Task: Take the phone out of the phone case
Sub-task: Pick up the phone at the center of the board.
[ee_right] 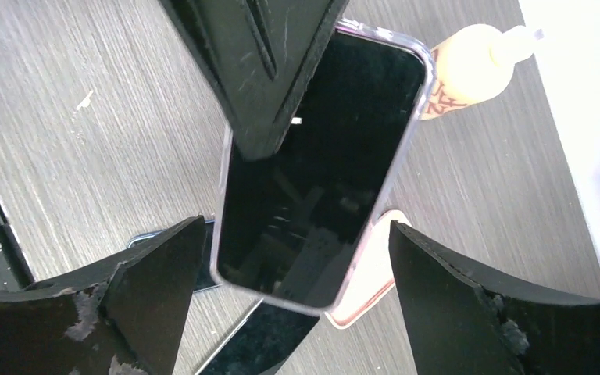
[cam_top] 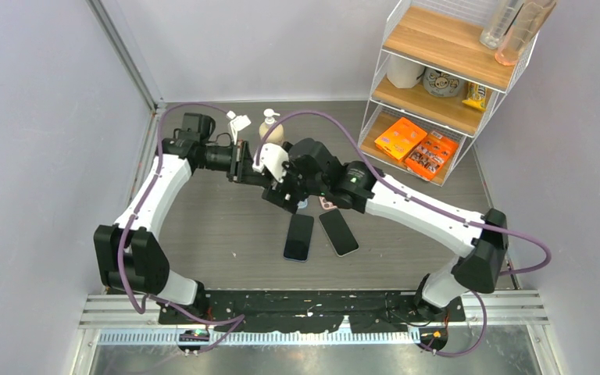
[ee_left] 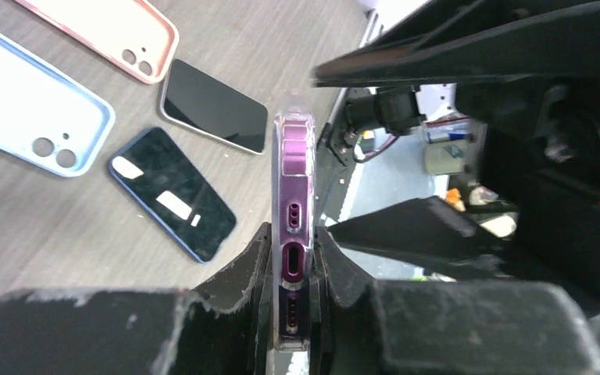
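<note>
A purple phone (ee_left: 292, 195) in a clear phone case (ee_left: 294, 125) is held off the table, edge-on in the left wrist view. My left gripper (ee_left: 292, 266) is shut on it, its fingers (ee_left: 246, 269) pressing both flat faces near the port end. In the right wrist view the phone's dark screen (ee_right: 320, 172) faces the camera, the clear case rim (ee_right: 420, 98) still around it. My right gripper (ee_right: 294, 228) stands open, one fingertip on each side of the phone's near end, not touching it. In the top view both grippers (cam_top: 242, 168) (cam_top: 285, 191) meet mid-table, hiding the phone.
Two bare phones (cam_top: 299, 237) (cam_top: 338, 232) lie face up on the table below the grippers. An empty blue case (ee_left: 31, 109) and a pink case (ee_left: 117, 31) lie nearby. A soap bottle (cam_top: 271, 129) stands behind; a wire shelf (cam_top: 437, 86) is at the back right.
</note>
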You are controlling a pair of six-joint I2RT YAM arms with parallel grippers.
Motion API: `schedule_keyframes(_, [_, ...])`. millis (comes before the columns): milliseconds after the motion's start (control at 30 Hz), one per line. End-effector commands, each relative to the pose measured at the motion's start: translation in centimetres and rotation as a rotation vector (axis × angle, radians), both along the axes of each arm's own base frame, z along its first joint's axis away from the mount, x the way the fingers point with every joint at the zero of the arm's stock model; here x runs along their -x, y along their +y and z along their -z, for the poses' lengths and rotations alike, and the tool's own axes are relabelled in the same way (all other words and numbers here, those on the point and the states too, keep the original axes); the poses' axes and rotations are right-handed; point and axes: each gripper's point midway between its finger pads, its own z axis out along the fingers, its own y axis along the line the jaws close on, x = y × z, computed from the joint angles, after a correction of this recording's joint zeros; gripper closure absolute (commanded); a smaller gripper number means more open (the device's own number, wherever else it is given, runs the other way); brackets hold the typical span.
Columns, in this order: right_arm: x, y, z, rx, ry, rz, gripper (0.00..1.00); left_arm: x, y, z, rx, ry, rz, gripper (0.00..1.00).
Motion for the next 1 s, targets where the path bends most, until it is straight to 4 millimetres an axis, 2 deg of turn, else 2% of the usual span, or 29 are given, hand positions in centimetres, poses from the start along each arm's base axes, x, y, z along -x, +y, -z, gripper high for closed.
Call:
schedule_keyframes(0, [0.8,-1.3,-7.0,-0.161,-0.114,-0.005,0.05,-1.2,1.1,-1.2,-0.033,-0.234,0.034,1.00])
schedule_keyframes(100, [1.2,-2.2,-8.1,-0.185,-0.126,0.004,0.01,-1.0,1.6,-1.5,-0.075,-0.309,0.043,1.00])
schedule_keyframes(200, [1.7,-3.6,-9.3,-0.215,-0.135,0.015,0.02,-0.2,2.0,-2.3,-0.090,-0.382,0.071,1.00])
schedule_keyframes(333, [1.7,-5.6,-10.5,-0.271,-0.107,0.033,0.03,1.6,2.2,-3.3,-0.083,-0.487,0.124,1.00])
schedule_keyframes(367, [2.4,-5.5,-10.8,-0.302,-0.074,-0.001,0.03,2.2,2.2,-3.5,-0.077,-0.516,0.135,1.00])
schedule_keyframes(400, [1.8,-6.2,-10.7,-0.310,-0.061,0.013,0.03,2.6,2.2,-3.7,-0.070,-0.541,0.143,1.00])
schedule_keyframes(433, [2.5,-6.2,-11.1,-0.347,-0.034,-0.021,0.03,3.1,2.2,-4.0,-0.059,-0.569,0.149,1.00])
schedule_keyframes(500, [2.2,-7.0,-10.5,-0.388,0.001,-0.031,0.03,3.9,2.1,-4.7,-0.037,-0.618,0.146,1.00])
schedule_keyframes(533, [2.7,-6.7,-10.8,-0.423,0.006,-0.076,0.02,4.4,2.0,-5.0,-0.025,-0.634,0.140,1.00])
schedule_keyframes(633, [3.9,-7.3,-10.0,-0.462,0.029,-0.147,0.01,5.4,1.6,-5.9,0.013,-0.702,0.126,1.00])
schedule_keyframes(733, [5.6,-6.8,-9.3,-0.473,0.065,-0.247,0.00,6.6,0.9,-6.7,0.034,-0.768,0.128,1.00])
schedule_keyframes(900, [7.4,-6.1,-8.3,-0.475,0.114,-0.361,0.05,9.1,-0.8,-8.1,0.101,-0.820,0.155,1.00])
schedule_keyframes(967, [8.8,-5.7,-8.0,-0.479,0.154,-0.442,0.06,9.7,-1.3,-8.5,0.114,-0.837,0.160,1.00])
